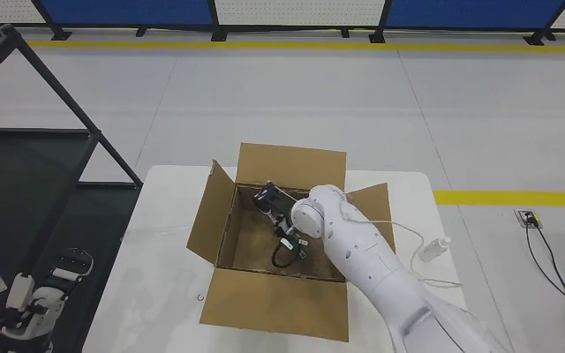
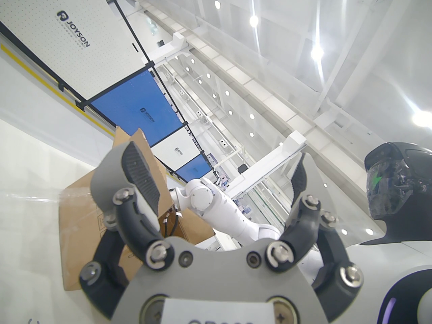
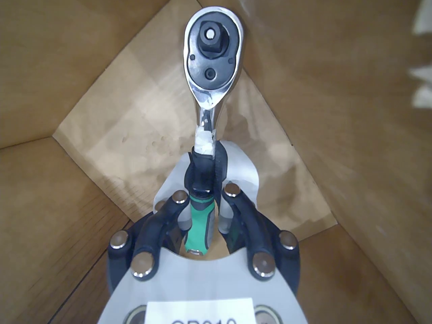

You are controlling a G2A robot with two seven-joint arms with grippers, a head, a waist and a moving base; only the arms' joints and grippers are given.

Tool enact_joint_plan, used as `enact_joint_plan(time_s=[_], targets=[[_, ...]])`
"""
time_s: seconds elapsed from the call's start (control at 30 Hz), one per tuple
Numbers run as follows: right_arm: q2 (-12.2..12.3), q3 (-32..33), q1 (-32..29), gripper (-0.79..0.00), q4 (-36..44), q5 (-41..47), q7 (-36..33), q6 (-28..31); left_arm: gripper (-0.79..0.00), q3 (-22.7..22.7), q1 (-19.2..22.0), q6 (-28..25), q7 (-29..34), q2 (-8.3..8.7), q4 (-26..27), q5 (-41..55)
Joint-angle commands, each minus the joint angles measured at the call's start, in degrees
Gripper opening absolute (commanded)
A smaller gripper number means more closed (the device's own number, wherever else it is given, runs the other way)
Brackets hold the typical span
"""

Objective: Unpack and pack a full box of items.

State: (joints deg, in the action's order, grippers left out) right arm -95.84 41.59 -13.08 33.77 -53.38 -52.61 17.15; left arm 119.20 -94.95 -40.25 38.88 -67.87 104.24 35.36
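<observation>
A white table (image 1: 159, 256) on a pale workshop floor carries an open cardboard box (image 1: 281, 309) with its flaps spread, and a small pale bottle (image 1: 436, 249) stands near the table's right edge. The right gripper (image 3: 206, 165) is down inside the box, clamped on the green-and-black handle of a ratchet wrench (image 3: 213, 52). The wrench's chrome head points at the box's bottom, though whether it touches the cardboard is hard to say. The left gripper (image 2: 217, 170) is raised off past the table's left edge, aimed up at the ceiling, fingers spread wide with nothing between them.
</observation>
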Motion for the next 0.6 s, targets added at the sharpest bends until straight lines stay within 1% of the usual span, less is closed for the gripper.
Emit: enact_joint_plan(time_s=[0.0, 0.03, 0.07, 0.13, 0.17, 0.2, 0.23, 0.27, 0.33, 0.4, 0.53, 0.57], targets=[[2.74, 2.85, -4.20, -0.785, 9.40, -2.19, -1.95, -0.70, 0.000, 0.00, 0.00, 0.00, 0.00, 0.00, 0.00, 0.00], [3.65, 3.96, -5.90, -0.785, 12.95, -3.07, -2.94, -1.02, 0.000, 0.00, 0.00, 0.00, 0.00, 0.00, 0.00, 0.00], [5.07, 5.88, -8.88, -0.785, 18.84, -4.49, -4.73, -1.67, 0.000, 0.00, 0.00, 0.00, 0.00, 0.00, 0.00, 0.00], [7.80, 10.16, -15.98, -0.785, 32.12, -7.99, -9.33, -2.95, 0.000, 0.00, 0.00, 0.00, 0.00, 0.00, 0.00, 0.00], [9.37, 13.20, -21.11, -0.785, 41.17, -10.28, -11.78, -3.34, 0.000, 0.00, 0.00, 0.00, 0.00, 0.00, 0.00, 0.00], [10.05, 14.62, -23.65, -0.785, 45.35, -11.26, -12.76, -3.30, 0.000, 0.00, 0.00, 0.00, 0.00, 0.00, 0.00, 0.00], [11.15, 17.17, -28.23, -0.785, 52.57, -13.04, -13.94, -3.11, 0.000, 0.00, 0.00, 0.00, 0.00, 0.00, 0.00, 0.00], [11.75, 18.63, -31.09, -0.785, 56.77, -14.25, -14.15, -2.96, 0.000, 0.00, 0.00, 0.00, 0.00, 0.00, 0.00, 0.00], [12.52, 20.28, -35.17, -0.785, 62.68, -16.83, -12.54, -2.67, 0.000, 0.00, 0.00, 0.00, 0.00, 0.00, 0.00, 0.00], [12.95, 21.12, -37.89, -0.785, 66.06, -18.72, -9.20, -2.54, 0.000, 0.00, 0.00, 0.00, 0.00, 0.00, 0.00, 0.00], [13.32, 21.56, -41.22, -0.785, 69.77, -23.35, -1.76, -4.71, 0.000, 0.00, 0.00, 0.00, 0.00, 0.00, 0.00, 0.00], [13.32, 21.56, -41.22, -0.785, 69.77, -23.35, -1.76, -4.71, 0.000, 0.00, 0.00, 0.00, 0.00, 0.00, 0.00, 0.00]])
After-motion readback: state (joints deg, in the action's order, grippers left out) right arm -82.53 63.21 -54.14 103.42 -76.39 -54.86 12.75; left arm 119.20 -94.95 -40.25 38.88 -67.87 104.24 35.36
